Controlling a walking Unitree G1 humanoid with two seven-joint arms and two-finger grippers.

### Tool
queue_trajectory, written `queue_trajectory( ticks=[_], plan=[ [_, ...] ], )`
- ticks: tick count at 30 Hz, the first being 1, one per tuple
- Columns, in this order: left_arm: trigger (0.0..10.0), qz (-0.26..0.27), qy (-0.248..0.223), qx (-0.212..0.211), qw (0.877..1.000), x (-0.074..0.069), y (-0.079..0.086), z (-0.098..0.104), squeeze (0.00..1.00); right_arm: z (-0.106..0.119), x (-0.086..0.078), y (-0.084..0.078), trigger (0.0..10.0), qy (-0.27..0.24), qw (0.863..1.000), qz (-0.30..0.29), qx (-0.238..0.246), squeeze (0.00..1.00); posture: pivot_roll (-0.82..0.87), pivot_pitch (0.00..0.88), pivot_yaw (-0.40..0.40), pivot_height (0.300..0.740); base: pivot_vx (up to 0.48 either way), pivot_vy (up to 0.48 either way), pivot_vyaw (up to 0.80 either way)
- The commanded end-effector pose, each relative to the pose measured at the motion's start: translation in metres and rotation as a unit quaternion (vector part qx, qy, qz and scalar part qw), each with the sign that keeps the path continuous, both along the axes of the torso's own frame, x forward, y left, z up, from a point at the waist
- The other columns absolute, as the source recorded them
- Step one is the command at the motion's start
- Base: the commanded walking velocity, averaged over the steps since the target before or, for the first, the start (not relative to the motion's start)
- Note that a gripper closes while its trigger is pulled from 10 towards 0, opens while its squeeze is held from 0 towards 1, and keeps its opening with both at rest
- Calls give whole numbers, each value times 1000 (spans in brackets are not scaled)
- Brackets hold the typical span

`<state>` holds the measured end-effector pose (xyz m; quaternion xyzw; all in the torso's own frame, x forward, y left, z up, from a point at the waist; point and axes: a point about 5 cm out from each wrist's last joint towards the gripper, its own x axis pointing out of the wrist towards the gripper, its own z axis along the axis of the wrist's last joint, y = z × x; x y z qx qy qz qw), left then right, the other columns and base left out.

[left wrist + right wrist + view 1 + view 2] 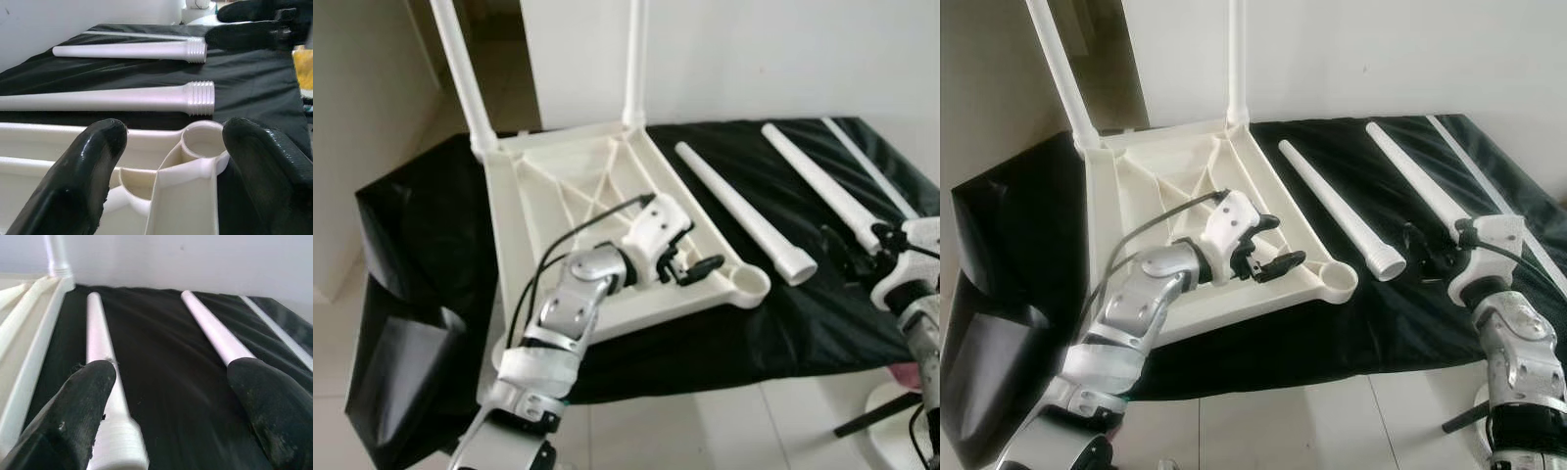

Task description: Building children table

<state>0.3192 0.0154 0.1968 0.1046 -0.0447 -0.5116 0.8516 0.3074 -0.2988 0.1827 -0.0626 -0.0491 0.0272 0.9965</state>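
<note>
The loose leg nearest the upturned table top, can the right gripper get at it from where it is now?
Probably yes. The right gripper is open beside the threaded end of the loose leg, which lies alone on the black cloth. Nothing sits between them, and the second loose leg lies by the gripper's right finger.

Probably a plain room in a home: white walls (754,59), pale tiled floor (705,431).

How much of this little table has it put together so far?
About half. Two legs already stand in the upturned tabletop. The left tool hovers open by the empty corner socket; the right tool sits open near two loose legs lying on the black cloth, waiting to be fitted.
</note>
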Motion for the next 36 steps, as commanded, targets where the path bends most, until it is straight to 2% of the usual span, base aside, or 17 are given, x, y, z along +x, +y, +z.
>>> queue_trajectory(
  ticks=[1, 6, 10, 14, 16, 20, 27, 29, 31, 33, 36],
  plan=[
    [10000, 42, 4, -8, 999, 3, 5, -2, 0, -4, 1, 2, 10000, 5, 1000, 0, -4, 0, 37, 0, -35, 740, 0, 0, 0],
    [10000, 58, 21, -4, 998, -2, 18, -11, 0, 1, 28, 8, 10000, 36, 999, -22, -21, 0, 69, 0, -38, 740, 0, 0, 0],
    [10000, 51, 18, -7, 999, -5, 19, -7, 0, 2, 35, 13, 10000, 46, 999, -8, -18, 0, 81, 0, -42, 740, 0, 0, 0],
    [10000, 15, 13, -7, 1000, -12, 20, -2, 0, 5, 46, 23, 10000, 66, 998, 16, -13, 0, 101, 4, -39, 740, 0, 0, 0],
    [10000, 15, 13, -7, 1000, -12, 20, -2, 0, 5, 46, 23, 10000, 66, 998, 16, -13, 0, 101, 4, -39, 740, 0, 0, 0],
    [10000, 2, 8, -1, 1000, -21, 23, 2, 0, 17, 62, 33, 10000, 93, 995, 29, -12, 0, 112, 56, -25, 740, 0, 0, 0],
    [10000, 1, 16, -3, 1000, -26, 23, 4, 0, 22, 69, 37, 10000, 100, 994, 29, -25, 0, 121, 85, -22, 740, 0, 0, 0],
    [10000, 3, 30, -4, 1000, -34, 23, 3, 0, 24, 73, 40, 10000, 118, 992, 31, -3, 0, 135, 138, -20, 740, 0, 0, 0],
    [10000, 3, 34, -4, 999, -36, 23, 2, 0, 25, 73, 41, 10000, 124, 992, 33, 2, 0, 135, 138, -20, 740, 0, 0, 0],
    [10000, 5, 53, -1, 999, -44, 26, -4, 0, 25, 76, 47, 10000, 146, 988, 44, 18, 0, 138, 183, -20, 740, 0, 0, 0],
    [10000, 7, 63, 0, 998, -48, 28, -6, 0, 30, 78, 50, 10000, 150, 987, 42, 22, 0, 137, 205, -19, 740, 0, 0, 0]
  ],
)
